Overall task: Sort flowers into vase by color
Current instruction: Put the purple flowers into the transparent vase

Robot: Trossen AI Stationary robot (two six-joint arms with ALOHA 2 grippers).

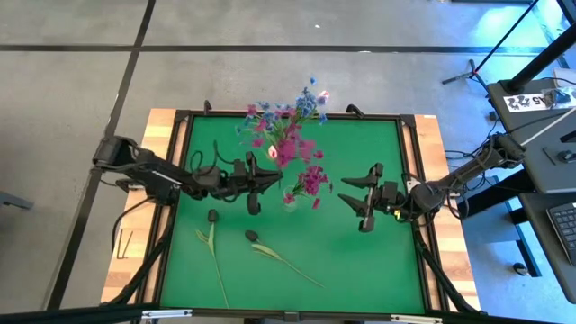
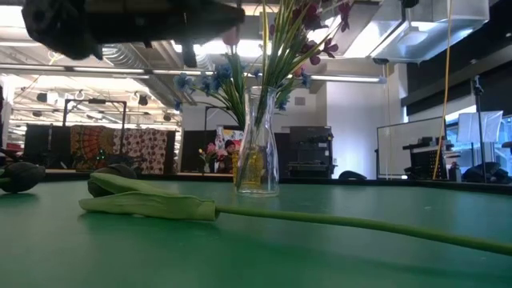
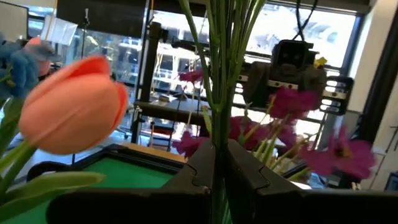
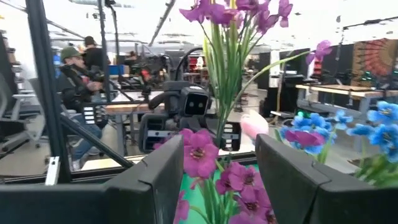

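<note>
Nearest the low camera, a dark-budded tulip [image 2: 152, 204] lies flat on the green table [image 1: 360, 261], its stem running off to the side; a second dark bud [image 2: 20, 176] lies further back near the edge. From above, both are on the front half of the table, stems pointing toward the near rim, well apart from the vases.

Beyond them stands a clear glass vase [image 2: 258, 152] holding magenta flowers [image 1: 310, 180]. The left hand [image 1: 270, 176] is just beside it, fingers pinched nearly together on a thin green stem [image 3: 217, 93], with a pink-white tulip bud [image 3: 74, 102] close by its wrist camera. The right hand [image 1: 360, 200] hovers on the vase's other side, fingers apart with magenta blooms showing between them, touching nothing that can be made out.

Farther back, blue flowers [image 1: 306, 103] and more magenta clusters rise near the table's far edge.
</note>
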